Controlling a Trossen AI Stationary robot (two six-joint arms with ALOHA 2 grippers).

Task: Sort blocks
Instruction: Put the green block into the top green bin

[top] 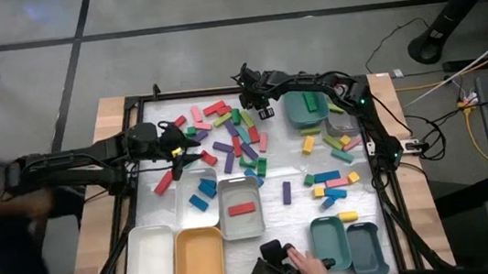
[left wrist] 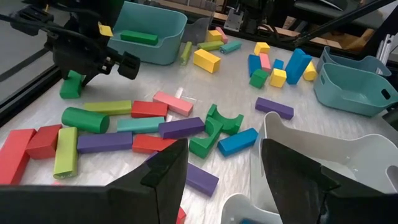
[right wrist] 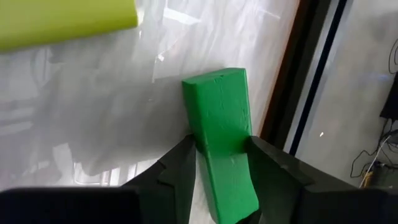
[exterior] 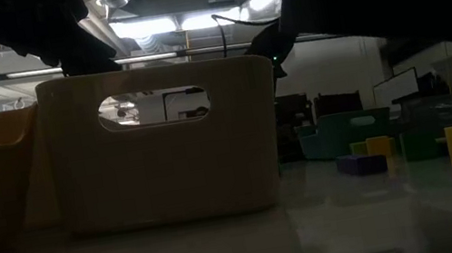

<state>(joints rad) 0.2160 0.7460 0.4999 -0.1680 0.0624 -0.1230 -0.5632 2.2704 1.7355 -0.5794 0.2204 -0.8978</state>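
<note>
Your right tool (right wrist: pixel 219 163) is partly open around a green block (right wrist: pixel 221 134) — in the right wrist view the block sits between the two fingers. In the high view this tool (top: pixel 264 107) is near the far edge of the worktop (top: pixel 366 234), just beside a teal tray (top: pixel 295 117) that already holds one green block (top: pixel 311 103).

Your left tool (left wrist: pixel 219 180) is released; its fingers stand apart with nothing between them. You see it in the high view (top: pixel 174 148) toward the left edge of the worktop, next to the main pile of blocks (top: pixel 230 138) in red, purple, green, pink and blue, which spreads over the middle of the far half.

A second, smaller group of blocks (top: pixel 332 182) lies toward the right edge, with one yellow block (top: pixel 348 215) apart from it.

Along the near edge you have a white tray (top: pixel 150 259), an orange tray (top: pixel 199 264) and two teal trays (top: pixel 346 243). A grey tray (top: pixel 240 207) in the middle holds one red block (top: pixel 241 209), and a clear tray (top: pixel 187 185) beside it has blue blocks (top: pixel 203 193).

A person's hand (top: pixel 308 266) rests at the near edge.
</note>
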